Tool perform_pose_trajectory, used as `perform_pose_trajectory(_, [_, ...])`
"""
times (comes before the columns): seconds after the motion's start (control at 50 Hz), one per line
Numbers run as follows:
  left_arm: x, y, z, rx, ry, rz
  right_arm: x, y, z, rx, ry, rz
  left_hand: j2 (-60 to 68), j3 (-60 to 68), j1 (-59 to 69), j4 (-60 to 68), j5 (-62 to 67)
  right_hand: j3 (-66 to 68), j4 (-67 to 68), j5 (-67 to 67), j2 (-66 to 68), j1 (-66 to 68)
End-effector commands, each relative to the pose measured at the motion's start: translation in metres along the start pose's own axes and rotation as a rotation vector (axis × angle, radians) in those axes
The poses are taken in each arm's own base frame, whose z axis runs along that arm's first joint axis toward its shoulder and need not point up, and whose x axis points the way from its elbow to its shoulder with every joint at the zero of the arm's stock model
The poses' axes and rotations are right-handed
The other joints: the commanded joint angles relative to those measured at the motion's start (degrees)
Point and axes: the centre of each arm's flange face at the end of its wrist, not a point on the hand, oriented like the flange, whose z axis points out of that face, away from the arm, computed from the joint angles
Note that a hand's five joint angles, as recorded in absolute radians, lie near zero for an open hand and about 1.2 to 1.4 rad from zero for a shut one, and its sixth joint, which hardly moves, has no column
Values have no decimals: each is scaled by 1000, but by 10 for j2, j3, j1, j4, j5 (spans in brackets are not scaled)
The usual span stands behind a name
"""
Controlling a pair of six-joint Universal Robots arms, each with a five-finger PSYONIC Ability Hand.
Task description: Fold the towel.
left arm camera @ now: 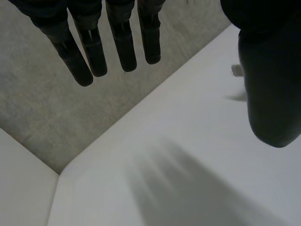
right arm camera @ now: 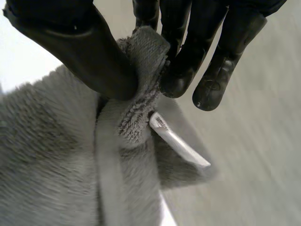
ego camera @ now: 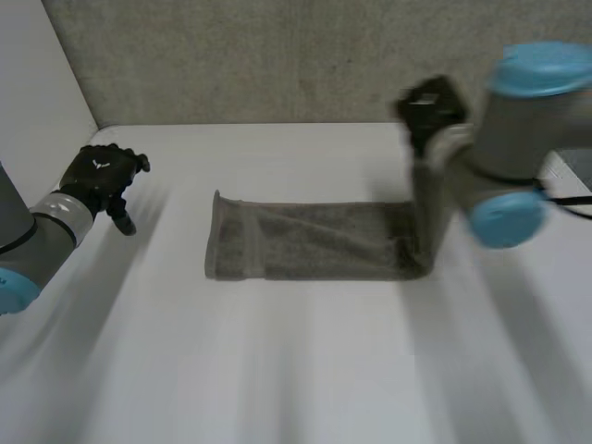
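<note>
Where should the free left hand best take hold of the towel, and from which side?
On the towel, take the left short end, approached from the robot's left, where the open left hand hovers. That end lies flat and free on the table; the right hand pinches the raised opposite end.
</note>
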Motion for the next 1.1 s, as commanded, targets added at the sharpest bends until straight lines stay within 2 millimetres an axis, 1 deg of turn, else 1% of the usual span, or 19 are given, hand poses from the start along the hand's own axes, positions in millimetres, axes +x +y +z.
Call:
perform_pose_trajectory(0.02, [5, -17, -2, 43, 5, 10, -136, -64, -33, 220, -228, -11, -6, -10, -11, -9, -5, 32, 34, 41, 43, 69])
perform_pose_trajectory(0.04, [5, -17, -2, 43, 5, 10, -136, -65, -33, 220, -228, -11, -6, -10, -11, -9, -5, 32, 34, 41, 43, 69])
perform_pose_trajectory(0.08, [12, -20, -3, 52, 22, 9, -180, -68, -49, 255, -318, -26, -4, -9, -9, -7, -4, 32, 34, 41, 43, 69])
perform_pose_trajectory(0.1, [13, -20, -3, 52, 22, 9, -180, -68, -49, 255, -318, -26, -4, -9, -9, -7, -4, 32, 34, 41, 43, 69])
perform_pose_trajectory(0.12, [15, -21, -3, 55, 28, 10, -193, -67, -53, 267, -349, -29, -6, -10, -11, -9, -5, -76, -74, -67, -65, -39])
perform_pose_trajectory(0.14, [15, -21, -3, 55, 28, 10, -202, -63, -55, 268, -370, -32, -6, -10, -11, -9, -5, -399, -396, -389, -387, -361])
perform_pose_trajectory(0.16, [17, -22, -3, 58, 32, 11, -202, -63, -55, 268, -371, -32, -6, -10, -11, -9, -5, -402, -399, -392, -391, -364])
perform_pose_trajectory(0.18, [19, -23, -4, 59, 36, 12, -205, -61, -55, 262, -379, -31, -6, -10, -11, -9, -5, -668, -666, -659, -657, -631])
perform_pose_trajectory(0.26, [22, -23, -4, 60, 42, 12, -202, -58, -54, 242, -380, -26, -6, -10, -11, -9, -5, -668, -666, -659, -657, -631])
perform_pose_trajectory(0.32, [29, -26, -5, 69, 60, 13, -183, -57, -49, 212, -360, -18, -6, -10, -11, -9, -5, -668, -666, -659, -657, -631])
perform_pose_trajectory(0.4, [37, -32, -6, 86, 80, -10, -137, -42, -42, 99, -338, 26, -2, -7, -8, -6, -2, -668, -666, -659, -657, -631])
perform_pose_trajectory(0.42, [37, -32, -6, 86, 80, -11, -137, -42, -42, 99, -338, 26, -2, -7, -8, -6, -2, -668, -666, -659, -657, -631])
perform_pose_trajectory(0.46, [47, -41, -9, 103, 104, -58, -108, -32, -42, 25, -320, 101, 1, -4, -4, -2, 1, -668, -666, -659, -657, -631])
perform_pose_trajectory(0.52, [50, -48, -13, 118, 114, -89, -97, -24, -43, -18, -316, 129, 1, -4, -4, -2, 1, -668, -666, -659, -657, -631])
perform_pose_trajectory(0.56, [59, -60, -21, 134, 142, -158, -85, -5, -53, -114, -338, 151, 3, -2, -3, 0, 3, -668, -666, -659, -657, -631])
perform_pose_trajectory(0.74, [107, -70, -40, 129, 279, -299, -78, 42, -79, -275, -369, 161, 5, 0, -1, 1, 5, -659, -657, -650, -648, -622])
perform_pose_trajectory(0.84, [134, -58, -40, 100, 339, -303, -73, 59, -81, -233, -320, 195, 5, 0, -1, 1, 5, -525, -523, -516, -514, -487])
perform_pose_trajectory(0.94, [161, -33, -21, 48, 378, -297, -78, 67, -81, -193, -283, 195, 6, 1, 1, 3, 6, -479, -477, -470, -468, -442])
perform_pose_trajectory(1.1, [167, -13, 8, 40, 325, -244, -87, 77, -77, -129, -230, 218, 10, 5, 4, 6, 10, -466, -463, -456, -455, -428])
